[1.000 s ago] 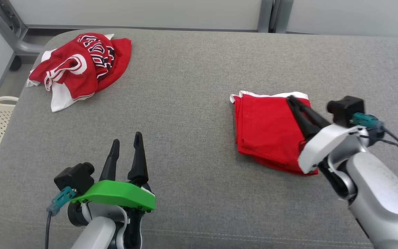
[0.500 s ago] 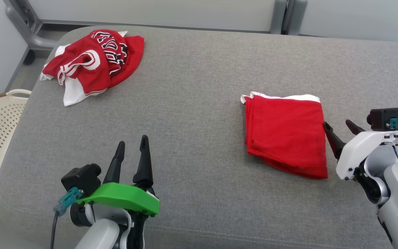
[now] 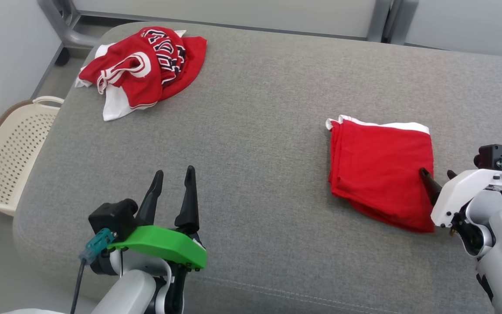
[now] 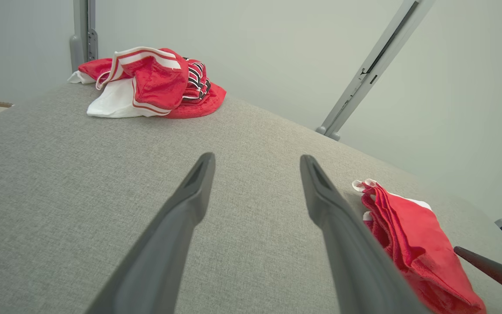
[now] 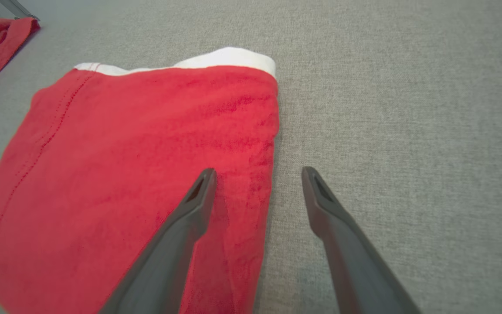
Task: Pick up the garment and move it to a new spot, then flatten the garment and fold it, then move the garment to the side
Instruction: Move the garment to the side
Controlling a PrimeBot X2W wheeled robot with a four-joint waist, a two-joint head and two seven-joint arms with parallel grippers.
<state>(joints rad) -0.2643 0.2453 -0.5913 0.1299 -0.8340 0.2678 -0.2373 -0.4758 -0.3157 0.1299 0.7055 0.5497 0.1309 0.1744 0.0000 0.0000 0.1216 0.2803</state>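
Left gripper (image 3: 174, 170) jaws wide apart, empty, right gripper (image 3: 437, 172) jaws wide, empty, above edge of folded red cloth (image 3: 381, 170)

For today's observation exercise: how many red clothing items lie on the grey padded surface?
2: crumpled lettered red jersey at the far left corner; folded plain red cloth at the right. More could hide within the heap.

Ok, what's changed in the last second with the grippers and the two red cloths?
The right gripper, shut over the folded plain red cloth with a white edge before, has opened and drawn back to its near right edge. The open left gripper and the crumpled red lettered jersey stayed put; the view itself shifted.
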